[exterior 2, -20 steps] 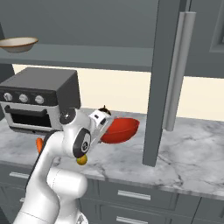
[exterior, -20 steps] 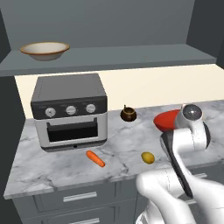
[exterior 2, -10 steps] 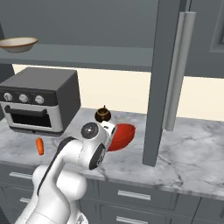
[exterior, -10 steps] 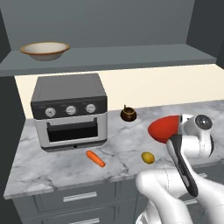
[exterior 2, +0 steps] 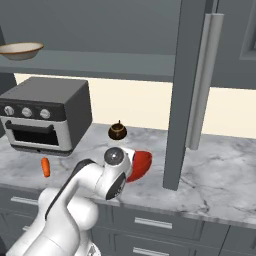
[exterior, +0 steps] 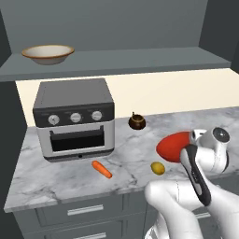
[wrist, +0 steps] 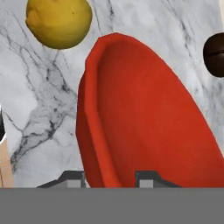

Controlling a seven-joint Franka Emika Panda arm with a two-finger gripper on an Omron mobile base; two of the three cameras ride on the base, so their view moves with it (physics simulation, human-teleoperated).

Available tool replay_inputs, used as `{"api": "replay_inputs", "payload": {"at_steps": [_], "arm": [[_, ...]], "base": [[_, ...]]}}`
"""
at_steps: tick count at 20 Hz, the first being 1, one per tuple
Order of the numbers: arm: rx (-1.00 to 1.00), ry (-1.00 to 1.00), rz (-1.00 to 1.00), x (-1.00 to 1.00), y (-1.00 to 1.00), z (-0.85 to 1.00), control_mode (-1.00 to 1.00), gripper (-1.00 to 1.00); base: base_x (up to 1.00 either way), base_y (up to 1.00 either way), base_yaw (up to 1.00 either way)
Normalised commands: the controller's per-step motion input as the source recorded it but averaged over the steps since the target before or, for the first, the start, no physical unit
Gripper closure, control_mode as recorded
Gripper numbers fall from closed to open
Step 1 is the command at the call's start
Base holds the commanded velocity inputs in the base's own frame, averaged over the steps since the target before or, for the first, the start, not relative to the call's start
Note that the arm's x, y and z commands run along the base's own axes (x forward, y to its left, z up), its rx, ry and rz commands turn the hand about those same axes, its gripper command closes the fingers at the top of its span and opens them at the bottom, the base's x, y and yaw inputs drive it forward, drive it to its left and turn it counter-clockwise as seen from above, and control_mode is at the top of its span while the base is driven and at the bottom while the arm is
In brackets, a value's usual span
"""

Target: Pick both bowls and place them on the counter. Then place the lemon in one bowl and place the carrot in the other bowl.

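since the earlier frame the red bowl (exterior: 175,145) has swung from a spot over the right part of the table to a place nearer the front edge, tilted more on edge, while the carrot (exterior: 101,169), the lemon (exterior: 158,168) and the cream bowl (exterior: 48,53) lie as they did. in the left base view the table (exterior: 70,179) carries one toaster oven (exterior: 74,118) at the left, one small dark pot (exterior: 137,122) behind the middle, one carrot near the front edge and one lemon just beside the red bowl's lower side; bare marble lies between carrot and lemon and along the front edge. the cream bowl sits on the upper shelf (exterior: 140,58), well apart from the rest, so two bowls in all. in the right base view the red bowl (exterior 2: 140,164) peeks from behind the arm near the table's front edge, a tall grey panel (exterior 2: 182,90) stands just to its right, and open marble spreads beyond that. in the hand view the jaws (wrist: 109,177) pinch the red bowl's rim, one finger (wrist: 70,178) on each side of the wall, with the lemon (wrist: 58,22) and the pot (wrist: 214,54) on the marble beyond.
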Motion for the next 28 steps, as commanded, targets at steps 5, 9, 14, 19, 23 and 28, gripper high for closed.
{"api": "replay_inputs", "payload": {"at_steps": [5, 9, 14, 19, 23, 28], "arm": [[0.01, 0.19, 0.06, 0.03, 0.0, -0.07, -1.0, 1.0], [0.03, 0.17, 0.07, 0.04, -0.03, -0.11, -1.0, 1.0], [0.01, 0.11, 0.04, 0.0, 0.0, 0.01, -1.0, -1.0], [0.0, 0.02, 0.01, -0.31, 0.05, 0.33, -1.0, -1.0], [0.0, 0.0, 0.0, -0.48, 0.31, 0.48, -1.0, -1.0], [0.0, 0.02, -0.02, -0.38, 0.75, 0.33, -1.0, -1.0]], "base": [[0.0, 0.0, 0.0], [0.0, 0.0, 0.0], [0.0, 0.0, 0.0], [0.0, 0.0, 0.0], [0.0, 0.0, 0.0], [0.0, 0.0, 0.0]]}}
